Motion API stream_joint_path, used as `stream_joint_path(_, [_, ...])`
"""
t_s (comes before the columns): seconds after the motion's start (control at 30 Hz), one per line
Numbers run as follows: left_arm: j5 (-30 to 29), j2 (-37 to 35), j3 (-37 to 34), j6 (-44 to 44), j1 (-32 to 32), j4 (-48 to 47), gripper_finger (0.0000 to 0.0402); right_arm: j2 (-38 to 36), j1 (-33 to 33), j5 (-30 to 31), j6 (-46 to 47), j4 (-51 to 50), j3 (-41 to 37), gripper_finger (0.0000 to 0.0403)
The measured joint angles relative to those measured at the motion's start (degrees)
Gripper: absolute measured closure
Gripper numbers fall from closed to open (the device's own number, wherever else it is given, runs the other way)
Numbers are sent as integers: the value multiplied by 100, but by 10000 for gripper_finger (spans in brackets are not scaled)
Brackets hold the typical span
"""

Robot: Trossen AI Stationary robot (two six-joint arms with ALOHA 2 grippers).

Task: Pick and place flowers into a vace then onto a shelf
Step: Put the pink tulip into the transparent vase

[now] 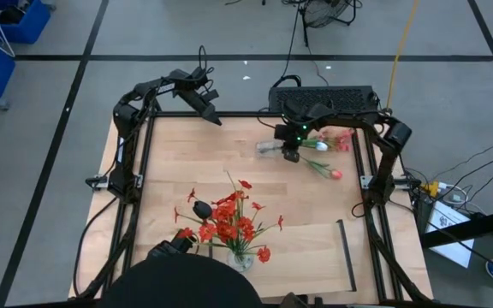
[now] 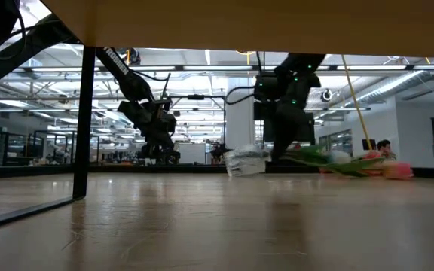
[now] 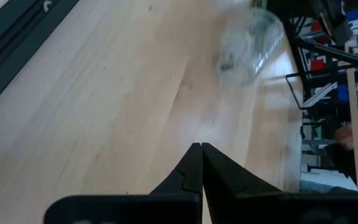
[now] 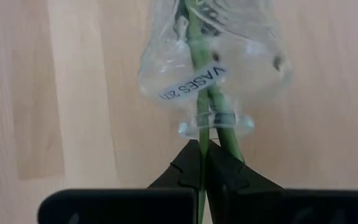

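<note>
The right pincer [image 4: 202, 144] clenches green stems [image 4: 199, 99] running into a toppled clear vase [image 4: 213, 56], its far end cut off.

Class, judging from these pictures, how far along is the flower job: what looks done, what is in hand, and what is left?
Done: red flowers stand in a clear vase at the table's near edge. In hand: the right gripper is shut on green stems threaded into a second vase lying on its side. Left: a tulip still lies loose, the shelf holds only the first vase, and the left gripper waits shut.
</note>
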Motion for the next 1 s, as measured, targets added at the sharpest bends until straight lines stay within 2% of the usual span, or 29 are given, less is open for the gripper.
stream_joint_path(0.1, [5,-5,0,31,0,4,389,170,122,-54,-39,53,273,403])
stream_joint_path(0.27, [7,-7,0,71,0,9,387,382,244,-615,179,175,491,403])
stream_joint_path(0.47, [4,-7,0,64,0,-449,392,459,327,-620,600,154,521,403])
stream_joint_path(0.57, [-68,-7,0,-398,-11,-663,385,452,342,-641,652,162,521,403])
stream_joint_path(0.8, [250,-29,0,-426,-151,-1078,397,452,350,-729,587,386,521,388])
stream_joint_path(1.0, [-934,-195,0,351,-298,-1021,369,448,350,-326,671,470,521,361])
